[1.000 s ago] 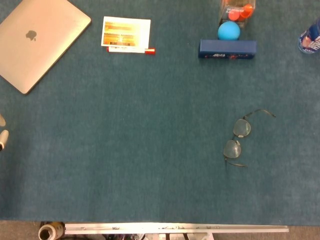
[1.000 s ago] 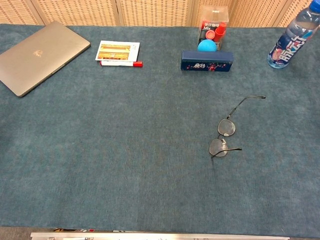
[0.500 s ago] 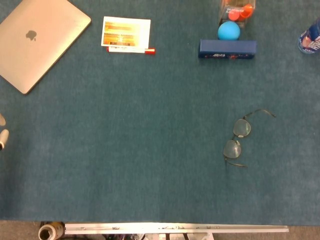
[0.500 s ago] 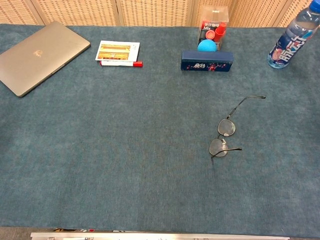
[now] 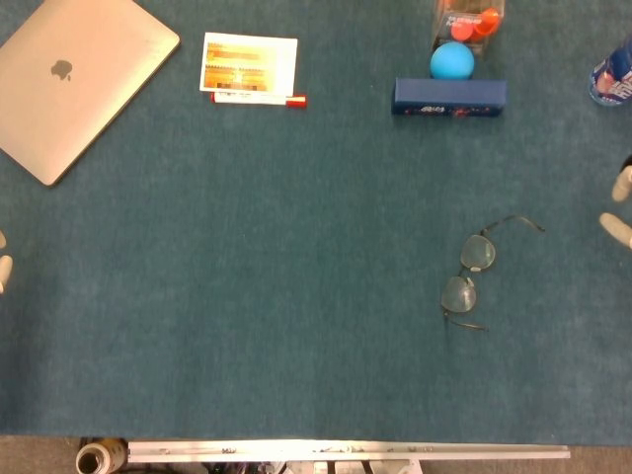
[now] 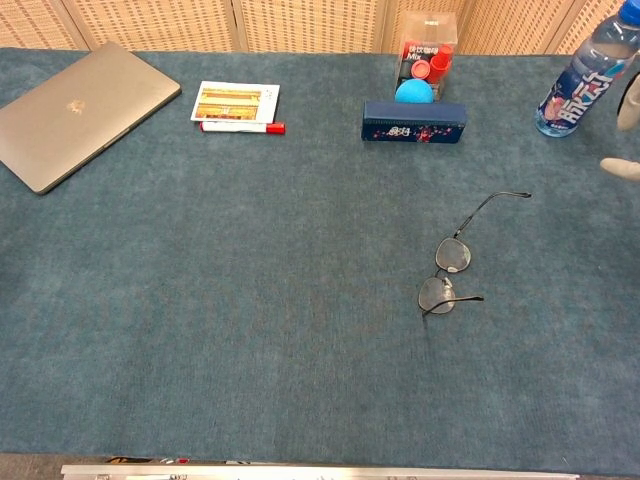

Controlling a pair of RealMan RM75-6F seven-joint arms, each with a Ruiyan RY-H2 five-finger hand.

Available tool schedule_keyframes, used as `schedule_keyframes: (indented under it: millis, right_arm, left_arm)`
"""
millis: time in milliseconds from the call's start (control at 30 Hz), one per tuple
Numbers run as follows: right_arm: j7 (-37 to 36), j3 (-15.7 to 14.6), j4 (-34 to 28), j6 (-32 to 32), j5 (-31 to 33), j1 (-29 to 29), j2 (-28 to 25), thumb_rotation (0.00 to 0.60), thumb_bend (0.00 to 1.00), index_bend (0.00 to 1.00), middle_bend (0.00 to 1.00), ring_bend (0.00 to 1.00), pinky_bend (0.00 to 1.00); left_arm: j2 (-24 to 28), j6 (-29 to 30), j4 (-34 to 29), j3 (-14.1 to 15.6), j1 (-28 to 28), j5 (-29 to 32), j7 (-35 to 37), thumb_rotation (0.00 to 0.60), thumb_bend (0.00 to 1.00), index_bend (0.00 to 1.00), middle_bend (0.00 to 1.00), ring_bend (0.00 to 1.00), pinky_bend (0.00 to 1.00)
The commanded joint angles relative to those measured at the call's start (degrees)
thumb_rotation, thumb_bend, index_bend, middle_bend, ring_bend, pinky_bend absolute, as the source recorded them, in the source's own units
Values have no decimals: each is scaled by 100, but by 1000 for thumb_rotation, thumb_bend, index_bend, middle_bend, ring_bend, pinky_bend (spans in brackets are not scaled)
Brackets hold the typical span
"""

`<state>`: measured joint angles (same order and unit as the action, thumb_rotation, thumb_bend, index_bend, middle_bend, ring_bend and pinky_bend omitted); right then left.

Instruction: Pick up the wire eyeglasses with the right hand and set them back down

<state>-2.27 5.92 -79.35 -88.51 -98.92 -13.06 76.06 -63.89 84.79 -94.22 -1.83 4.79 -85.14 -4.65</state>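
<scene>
1. since the earlier frames, pale fingertips of the right hand (image 5: 619, 205) have come in at the right edge of both views; everything lying on the table has stayed put.
2. the glasses (image 5: 474, 271) lie flat on the blue table cover (image 5: 296, 296), arms unfolded, a little below and to the left of those fingertips, near but clearly apart from them.
3. judging by this, the task has barely begun: the reach has only started, and the grasp, the lift and the setting down are all left to do.
4. only the tips of the right hand show, spread apart with nothing between them; how wide the whole hand is i cannot tell.
5. of the left hand (image 5: 3, 259) just a sliver shows at the far left edge of the head view, well apart from the glasses; its state cannot be told.
6. nothing lies between the right hand and the glasses.
7. beyond the hand stands a water bottle (image 6: 585, 82), close by its fingertips in the chest view, so a wide sweep might knock it.
8. further left along the back are a dark blue box (image 5: 449, 96), a blue ball (image 5: 451, 60), a card (image 5: 249, 63) with a red marker (image 5: 259, 99), and a laptop (image 5: 71, 74).
</scene>
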Motion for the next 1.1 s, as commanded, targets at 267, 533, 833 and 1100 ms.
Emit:
schedule_keyframes:
  millis: [267, 533, 833, 1100]
  right_arm:
    - [-563, -60, 675, 326, -256, -521, 100, 600, 21, 612, 537, 415, 560]
    - [-1040, -86, 1447, 78, -622, -923, 367, 600, 36, 612, 543, 420, 567]
    - [-1584, -215, 2267, 145, -566, -1188, 729, 600, 44, 613, 548, 424, 570]
    - [-1758, -357, 2613, 110, -494, -1240, 1099, 600, 45, 612, 548, 425, 571]
  left_arm:
    - [-5, -34, 14, -2, 10, 20, 17, 600, 279, 527, 548, 418, 587]
    - [-16, -72, 11, 16, 19, 19, -9, 600, 279, 527, 548, 418, 587]
    - [2, -61, -7, 4, 10, 41, 17, 600, 279, 527, 548, 418, 587]
    - [25, -86, -36, 3, 12, 62, 49, 600, 279, 527, 550, 418, 587]
